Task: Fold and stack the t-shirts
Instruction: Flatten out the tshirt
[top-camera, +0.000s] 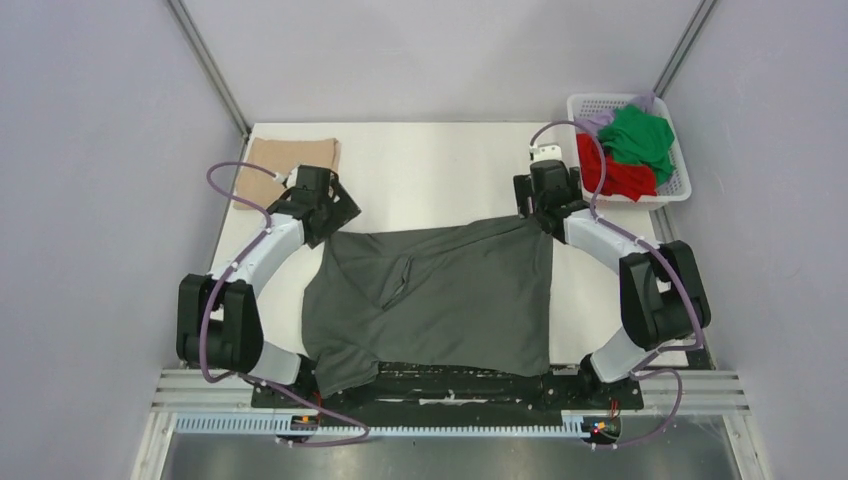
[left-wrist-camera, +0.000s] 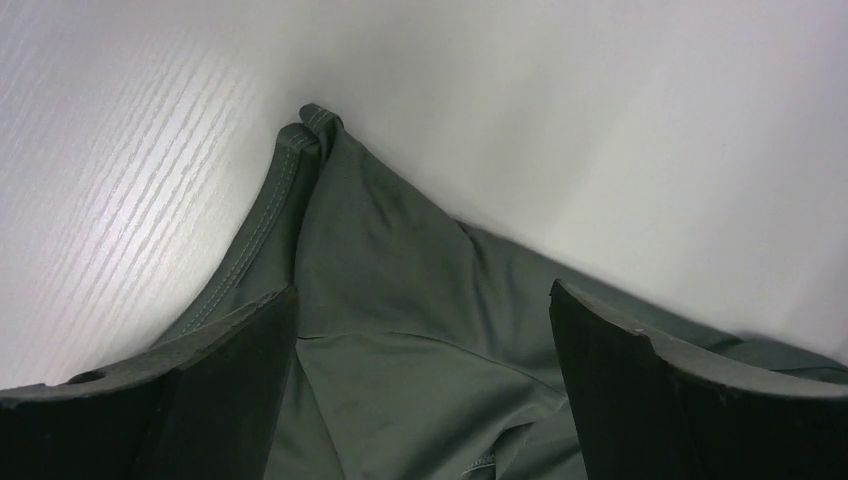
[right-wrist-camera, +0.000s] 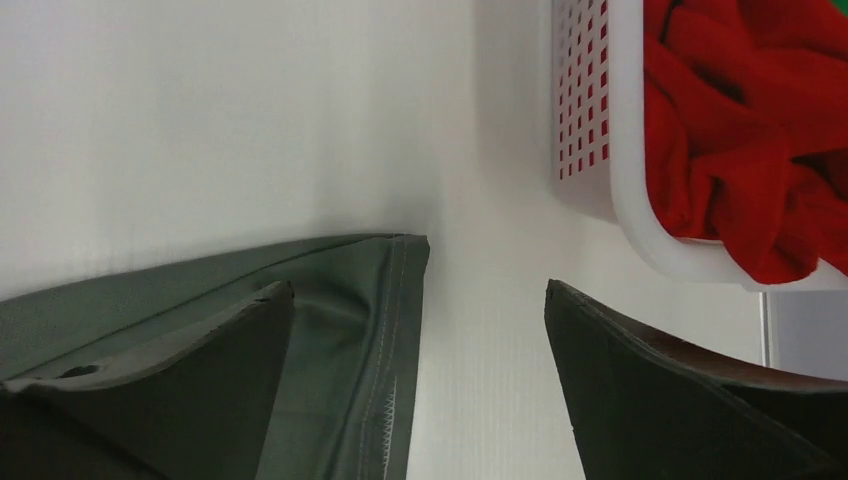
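A dark green t-shirt (top-camera: 440, 295) lies spread on the white table, partly hanging over the near edge. My left gripper (top-camera: 330, 215) is open just above its far left corner; the left wrist view shows the cloth (left-wrist-camera: 400, 300) between the spread fingers (left-wrist-camera: 200, 390). My right gripper (top-camera: 548, 215) is open over the far right corner; the hemmed corner (right-wrist-camera: 385, 300) lies by the left finger (right-wrist-camera: 170, 380), with bare table under the right half of the gap. A folded tan t-shirt (top-camera: 290, 160) lies at the far left.
A white basket (top-camera: 672, 190) at the far right holds red (top-camera: 620, 175), green (top-camera: 640, 135) and purple garments; it also shows in the right wrist view (right-wrist-camera: 620, 150). A metal rail (top-camera: 450, 400) runs along the near edge.
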